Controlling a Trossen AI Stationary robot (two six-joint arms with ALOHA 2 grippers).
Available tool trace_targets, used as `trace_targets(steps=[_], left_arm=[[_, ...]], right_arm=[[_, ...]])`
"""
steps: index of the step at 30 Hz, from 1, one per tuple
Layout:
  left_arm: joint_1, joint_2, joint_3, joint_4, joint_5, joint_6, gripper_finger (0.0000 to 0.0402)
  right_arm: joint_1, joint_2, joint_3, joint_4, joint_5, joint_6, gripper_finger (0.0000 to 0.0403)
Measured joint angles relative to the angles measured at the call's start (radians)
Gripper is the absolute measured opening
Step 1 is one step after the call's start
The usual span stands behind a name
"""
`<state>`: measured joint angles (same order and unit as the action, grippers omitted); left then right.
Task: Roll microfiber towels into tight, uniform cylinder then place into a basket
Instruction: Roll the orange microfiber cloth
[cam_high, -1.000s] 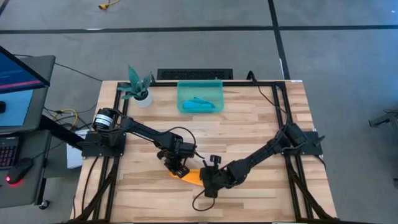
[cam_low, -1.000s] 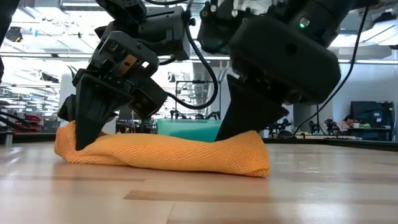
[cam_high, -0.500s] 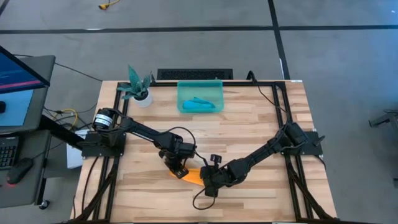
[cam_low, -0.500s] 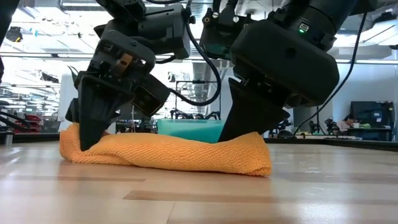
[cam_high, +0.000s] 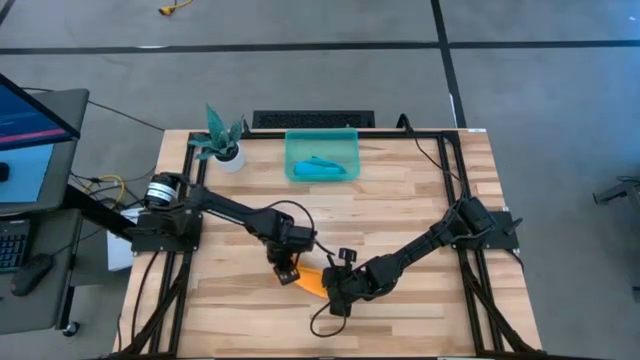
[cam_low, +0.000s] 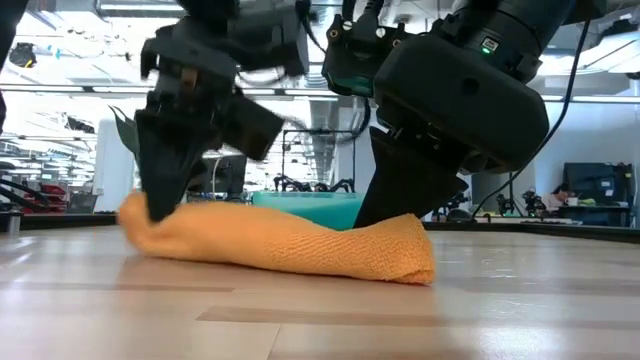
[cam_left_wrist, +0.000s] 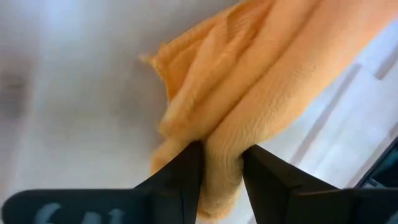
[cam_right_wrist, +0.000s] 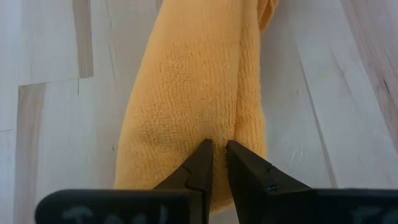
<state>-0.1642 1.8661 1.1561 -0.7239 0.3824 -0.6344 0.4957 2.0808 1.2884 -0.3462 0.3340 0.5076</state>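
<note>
Orange towel (cam_high: 309, 279) lies rolled on the counter (cam_high: 400, 200), long axis L-to-R — left pincer (cam_high: 286, 268) opening at one end & right pincer (cam_high: 335, 291) clenched on the other.

arms: two, dark, slender jointed links | left arm (cam_high: 225, 208): silver cylindrical joint at base | cables: black loops along both arms | right arm (cam_low: 470, 80): bulky matte-black wrist housing, small green light | fingers (cam_right_wrist: 202, 168): black, tapered wedges
</note>
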Motion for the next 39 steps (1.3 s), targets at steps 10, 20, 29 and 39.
trace_targets(steps=[10,20,29,39], left_arm=[[-0.111,-0.238,0.056,-0.113,-0.276,-0.025,0.0105],[-0.329,-0.281,0.049,0.088,-0.547,0.128,0.0105],[-0.365,-0.111,0.049,0.23,-0.546,0.301,0.0105],[-0.269,0.004,0.049,0.179,-0.548,0.297,0.0105]], right_arm=[[0.0,0.0,-0.001,0.001,-0.001,-0.001,0.0071],[0.0,0.001,-0.002,0.008,-0.003,-0.002,0.0071],[0.0,0.001,-0.002,0.009,-0.004,-0.002,0.0071],[0.0,0.001,-0.002,0.01,-0.003,-0.002,0.0071]])
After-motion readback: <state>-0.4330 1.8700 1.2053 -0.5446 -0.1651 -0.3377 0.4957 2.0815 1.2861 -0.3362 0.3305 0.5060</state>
